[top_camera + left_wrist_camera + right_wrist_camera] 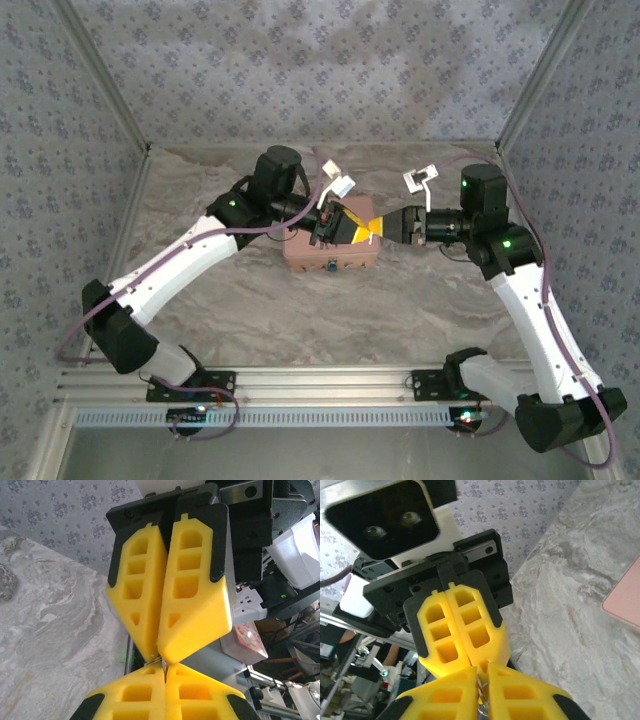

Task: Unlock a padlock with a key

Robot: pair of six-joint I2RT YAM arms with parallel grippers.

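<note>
- Left arm (190,255), white shell with black joints, one of two; it reaches in from the near left over the marbled grey-beige tabletop (300,320).
- White cameras: two, one above each wrist, the left one (340,186) and the right one (418,180); any print on them is too small to read.
- Left hand (165,670), two yellow ribbed fingers on black mounts, pressed together on the key; its tips meet the other hand's tips above the tin.
- Pink rectangular tin (300,252), one, lying flat on the tabletop; the hands cover much of its lid, and the right wrist view cuts it off at the frame edge.
- Small bluish-dark padlock (330,265), one, at the tin's near side; too small to make out its shackle.
- Thin silvery-grey metal key (481,700), one, held in the air between the two hands' fingertips; mostly hidden by the yellow pads.
- Right hand (481,674), same build, fingers closing on the key's other end.
- Right arm (530,300), reaching in from the near right.
</note>
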